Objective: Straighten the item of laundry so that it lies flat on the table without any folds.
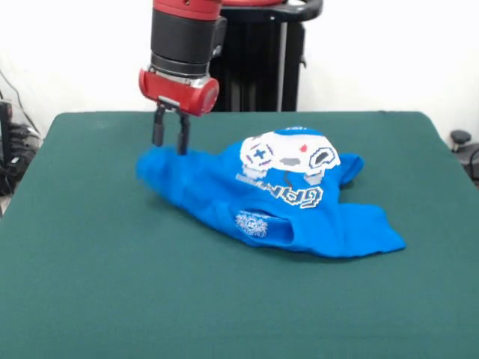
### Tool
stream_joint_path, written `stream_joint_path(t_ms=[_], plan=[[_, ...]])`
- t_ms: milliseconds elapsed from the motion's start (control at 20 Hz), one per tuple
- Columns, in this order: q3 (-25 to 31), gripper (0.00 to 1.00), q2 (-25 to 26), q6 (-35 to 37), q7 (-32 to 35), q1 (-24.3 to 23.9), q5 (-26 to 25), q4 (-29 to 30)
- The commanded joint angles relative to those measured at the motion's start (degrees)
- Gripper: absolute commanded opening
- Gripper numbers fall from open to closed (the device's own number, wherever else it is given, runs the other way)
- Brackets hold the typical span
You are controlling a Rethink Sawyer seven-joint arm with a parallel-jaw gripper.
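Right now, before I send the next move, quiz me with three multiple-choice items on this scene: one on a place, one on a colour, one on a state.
1. Where is the gripper relative to the T-shirt in the front view?
A. At its left end
B. Over the print
C. Off the table's right edge

2. What colour is the table covering?
A. Red
B. Dark green
C. White

3. How does the shirt lie?
A. Flat, no folds
B. Neatly folded in a square
C. Bunched and creased, left end raised

Answers:
1. A, since the jaws come down onto the cloth's left tip, well away from the controller print.
2. B, since green cloth shows all round the shirt.
3. C, since the fabric humps up in the middle, with wrinkles and a lifted left corner at the jaws.
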Motion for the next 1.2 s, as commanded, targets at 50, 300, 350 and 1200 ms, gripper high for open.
stream_joint_path(t_ms=[50, 300, 350, 1200], plan=[[8.4, 1.0, 2.6, -2.7, 12.5, 1.9, -0.7, 2.1], [7.6, 1.0, 1.1, 0.1, 15.6, 6.1, 3.2, 1.9], [7.9, 1.0, 1.2, 0.2, 16.1, 6.4, 3.7, 2.1], [7.4, 1.0, 6.2, -6.8, 14.4, 11.3, 6.1, -3.9]])
